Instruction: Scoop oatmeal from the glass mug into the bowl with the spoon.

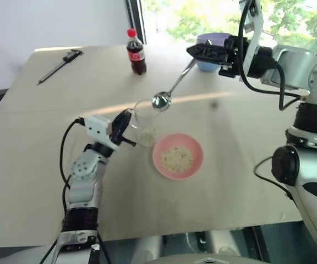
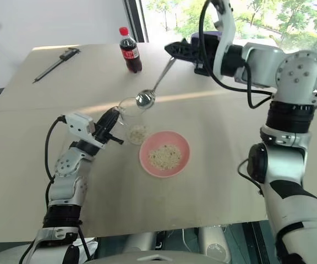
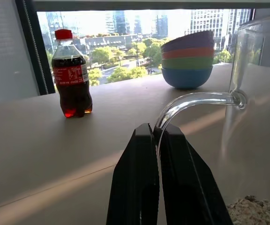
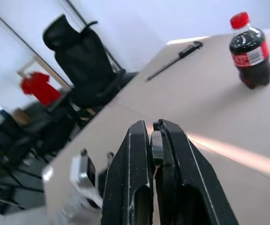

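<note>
Scooping underway: right gripper [image 1: 194,52] clenched the slim silver spoon [image 1: 170,91], seemingly empty, above the clear glass mug [image 1: 145,122]; left gripper [image 1: 126,122] pinched its handle. Shallow pink bowl [image 1: 178,156], at mug's four o'clock, held pale oatmeal [image 1: 176,158]; next, lower spoon into mug and let go.

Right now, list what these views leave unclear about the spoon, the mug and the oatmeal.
- Spoon: whether its head holds oatmeal is too small and shiny to tell in the eye views; the right pincer covers its handle end.
- Glass mug: cut off by the left wrist view's edge; the left pincer grips its handle.
- Oatmeal in the mug: depth unclear, partly behind the pincer's fingers.
- Pink bowl: nothing hidden.
</note>
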Tool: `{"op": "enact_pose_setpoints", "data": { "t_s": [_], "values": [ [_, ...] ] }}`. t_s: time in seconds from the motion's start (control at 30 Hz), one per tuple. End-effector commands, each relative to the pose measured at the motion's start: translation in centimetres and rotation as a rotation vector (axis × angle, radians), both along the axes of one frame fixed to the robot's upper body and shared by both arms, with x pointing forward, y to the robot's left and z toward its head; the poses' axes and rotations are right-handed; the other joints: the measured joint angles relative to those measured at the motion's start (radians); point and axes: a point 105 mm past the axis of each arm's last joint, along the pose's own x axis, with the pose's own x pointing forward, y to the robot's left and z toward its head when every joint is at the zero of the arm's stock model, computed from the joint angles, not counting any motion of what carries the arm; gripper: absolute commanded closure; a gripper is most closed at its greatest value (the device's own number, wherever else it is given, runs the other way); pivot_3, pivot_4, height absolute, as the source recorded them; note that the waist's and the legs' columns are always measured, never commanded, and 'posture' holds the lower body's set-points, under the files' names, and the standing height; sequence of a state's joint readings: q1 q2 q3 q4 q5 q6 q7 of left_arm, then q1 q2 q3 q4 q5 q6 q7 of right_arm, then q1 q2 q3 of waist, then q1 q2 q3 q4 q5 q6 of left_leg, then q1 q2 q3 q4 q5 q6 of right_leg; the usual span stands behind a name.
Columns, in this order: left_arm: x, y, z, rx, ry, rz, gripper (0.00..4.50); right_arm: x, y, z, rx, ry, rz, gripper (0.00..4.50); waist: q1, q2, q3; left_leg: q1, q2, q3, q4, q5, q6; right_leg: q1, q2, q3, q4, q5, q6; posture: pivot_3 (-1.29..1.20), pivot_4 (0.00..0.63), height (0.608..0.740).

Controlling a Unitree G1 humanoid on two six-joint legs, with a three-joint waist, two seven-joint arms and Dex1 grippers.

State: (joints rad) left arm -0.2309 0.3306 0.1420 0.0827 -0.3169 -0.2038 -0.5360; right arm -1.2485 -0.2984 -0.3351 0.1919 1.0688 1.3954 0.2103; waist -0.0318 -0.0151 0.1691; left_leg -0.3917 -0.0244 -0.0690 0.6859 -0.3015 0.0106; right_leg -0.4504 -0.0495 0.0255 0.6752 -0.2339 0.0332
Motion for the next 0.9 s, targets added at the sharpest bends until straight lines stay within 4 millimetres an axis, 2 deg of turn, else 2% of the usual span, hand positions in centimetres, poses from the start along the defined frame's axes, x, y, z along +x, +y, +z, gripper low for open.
{"op": "enact_pose_setpoints", "data": {
  "t_s": [0.03, 0.2, 0.3, 0.43, 0.67, 0.7, 0.77, 0.8, 0.87, 0.9],
  "values": [
    [-0.5, -0.6, 1.2, -0.005, -0.066, 0.001, 4.49, -0.6, 0.8, 1.6, 0.047, -0.011, 0.032, 4.5, 0.0, 0.0, 0.0, 0.0, 0.0, 0.0, 0.0, 0.0, 0.0, 0.0, 0.0, 0.0, 0.0, 0.0, 0.0, 0.0, 0.15, 0.74],
    [-0.5, -0.3, 1.4, -0.003, -0.093, 0.046, 4.49, -0.2, 1.8, -0.2, -0.021, 0.034, 0.031, 4.5, -0.002, 0.0, 0.0, -0.002, -0.001, -0.002, 0.0, 0.0, 0.0, 0.0, 0.0, -0.002, -0.002, 0.0, 0.0, 0.0, 0.15, 0.74],
    [-0.5, 0.1, 1.5, -0.005, -0.11, 0.075, 4.49, 0.1, 2.0, -1.7, -0.112, 0.02, 0.002, 4.5, -0.003, 0.0, 0.0, -0.002, -0.001, -0.002, 0.0, 0.0, 0.0, 0.0, 0.0, -0.004, -0.002, 0.0, 0.0, 0.0, 0.15, 0.74],
    [-0.5, 0.4, 1.6, -0.017, -0.125, 0.099, 4.49, 0.5, 2.9, -2.7, -0.164, -0.014, -0.015, 4.5, -0.006, 0.0, 0.0, -0.002, -0.001, -0.002, 0.001, 0.0, 0.0, 0.0, 0.0, -0.005, -0.001, 0.0, 0.0, 0.0, 0.15, 0.74],
    [-0.7, 0.3, 1.3, -0.022, -0.124, 0.109, 4.49, 0.5, 4.2, -2.6, -0.164, -0.079, 0.018, 4.5, -0.009, 0.0, 0.0, -0.002, -0.001, -0.002, 0.001, 0.0, 0.0, 0.0, 0.001, -0.006, 0.0, 0.0, 0.0, 0.0, 0.15, 0.74],
    [-0.8, 0.4, 1.2, -0.024, -0.124, 0.117, 4.5, 0.5, 4.3, -2.1, -0.139, -0.095, 0.021, 3.78, -0.009, 0.0, 0.0, -0.002, -0.001, -0.002, 0.001, 0.0, 0.0, 0.0, 0.001, -0.007, 0.0, 0.0, 0.0, 0.0, 0.15, 0.74],
    [-0.9, 0.9, 1.1, -0.033, -0.124, 0.144, 4.5, 0.5, 4.4, -0.8, -0.09, -0.14, 0.012, 3.09, -0.009, 0.0, 0.0, -0.002, -0.001, -0.003, 0.001, 0.0, 0.0, 0.0, 0.0, -0.006, 0.0, 0.0, 0.0, 0.0, 0.15, 0.74],
    [-0.9, 1.2, 1.1, -0.035, -0.123, 0.161, 4.5, 0.5, 4.4, 0.0, -0.057, -0.165, 0.005, 2.42, -0.009, 0.0, 0.0, -0.002, -0.001, -0.003, 0.001, 0.0, 0.0, 0.0, 0.001, -0.006, 0.0, 0.0, 0.0, 0.0, 0.15, 0.74],
    [-1.0, 1.6, 1.1, -0.042, -0.119, 0.176, 4.5, 0.5, 4.4, 1.0, -0.007, -0.19, -0.004, 1.69, -0.01, 0.0, 0.0, -0.001, -0.001, -0.003, 0.001, 0.0, 0.0, 0.0, 0.001, -0.006, 0.0, 0.0, 0.0, 0.0, 0.15, 0.74],
    [-1.0, 1.8, 1.0, -0.044, -0.118, 0.181, 4.5, 0.6, 4.4, 1.4, 0.012, -0.2, -0.01, 1.69, -0.009, 0.0, 0.0, -0.002, -0.001, -0.003, 0.001, 0.0, 0.0, 0.0, 0.001, -0.006, 0.0, 0.0, 0.0, 0.0, 0.15, 0.74]
  ]
}}
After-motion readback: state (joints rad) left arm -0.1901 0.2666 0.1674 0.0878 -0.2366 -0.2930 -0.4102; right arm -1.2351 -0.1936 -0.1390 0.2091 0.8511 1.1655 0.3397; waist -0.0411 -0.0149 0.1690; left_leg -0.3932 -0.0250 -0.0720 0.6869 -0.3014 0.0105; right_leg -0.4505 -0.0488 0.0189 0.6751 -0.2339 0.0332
